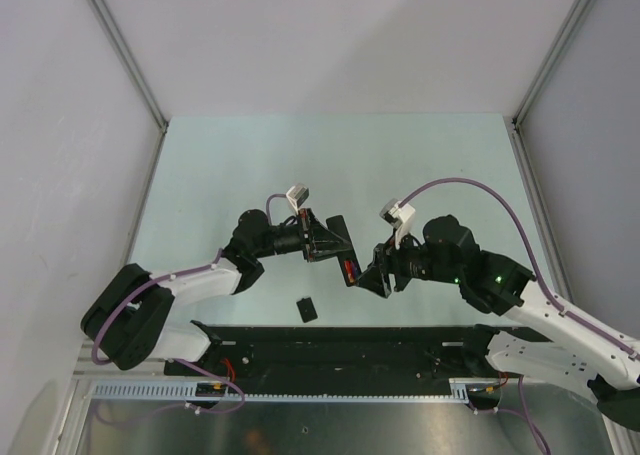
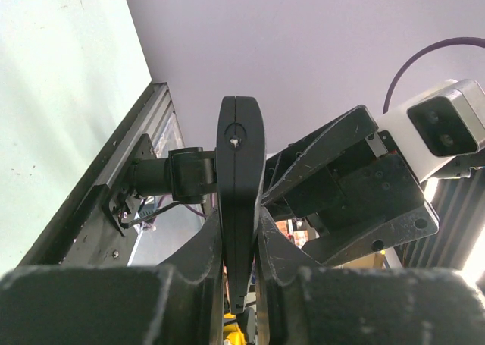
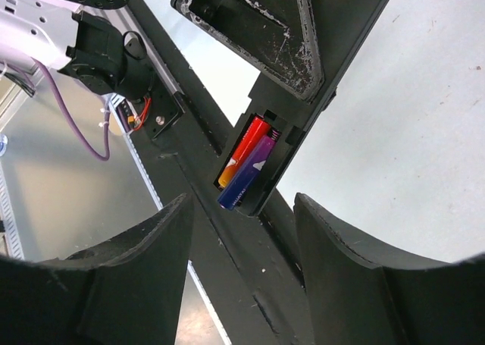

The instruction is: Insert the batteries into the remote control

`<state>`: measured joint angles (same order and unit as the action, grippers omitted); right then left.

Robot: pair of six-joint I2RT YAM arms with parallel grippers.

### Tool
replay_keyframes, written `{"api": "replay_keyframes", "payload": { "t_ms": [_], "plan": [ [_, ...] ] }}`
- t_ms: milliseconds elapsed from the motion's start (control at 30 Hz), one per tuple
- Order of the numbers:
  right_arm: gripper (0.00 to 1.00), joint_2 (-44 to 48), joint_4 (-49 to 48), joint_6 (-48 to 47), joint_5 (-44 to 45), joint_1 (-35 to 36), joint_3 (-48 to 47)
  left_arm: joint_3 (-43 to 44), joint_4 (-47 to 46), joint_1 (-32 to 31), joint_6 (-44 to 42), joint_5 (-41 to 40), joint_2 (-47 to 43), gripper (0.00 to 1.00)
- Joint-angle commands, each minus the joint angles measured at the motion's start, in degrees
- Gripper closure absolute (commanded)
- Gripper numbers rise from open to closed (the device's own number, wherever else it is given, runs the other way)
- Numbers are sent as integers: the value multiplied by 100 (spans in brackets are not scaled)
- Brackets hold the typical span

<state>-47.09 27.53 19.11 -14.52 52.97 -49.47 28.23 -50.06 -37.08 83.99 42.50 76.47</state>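
My left gripper [image 1: 333, 241] is shut on the remote control [image 1: 343, 247] and holds it in the air above the table. In the left wrist view the remote [image 2: 241, 170] stands edge-on between my fingers [image 2: 189, 269]. Its open battery compartment faces my right gripper [image 1: 368, 275], which is open and empty just beside the remote's lower end. In the right wrist view the red-orange battery [image 3: 242, 152] and the blue-purple battery [image 3: 250, 174] lie side by side in the compartment. The purple one's lower end reaches the compartment's edge. My right gripper [image 3: 242, 261] is partly open below them.
A small black cover piece [image 1: 307, 308] lies on the table below the grippers. A black base rail [image 1: 340, 350] runs along the near edge. Grey walls with metal posts [image 1: 125, 50] enclose the table.
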Motion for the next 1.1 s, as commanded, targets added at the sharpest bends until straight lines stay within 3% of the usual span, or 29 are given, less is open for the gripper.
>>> {"api": "replay_keyframes", "payload": {
  "t_ms": [0, 1067],
  "plan": [
    [41, 33, -195, -215, -173, -76, 43, 271, -276, 25, -58, 136, -176, 100],
    [50, -204, -151, -444, -393, -489, 52, 244, -276, -159, 13, 127, -334, 100]
  ]
}}
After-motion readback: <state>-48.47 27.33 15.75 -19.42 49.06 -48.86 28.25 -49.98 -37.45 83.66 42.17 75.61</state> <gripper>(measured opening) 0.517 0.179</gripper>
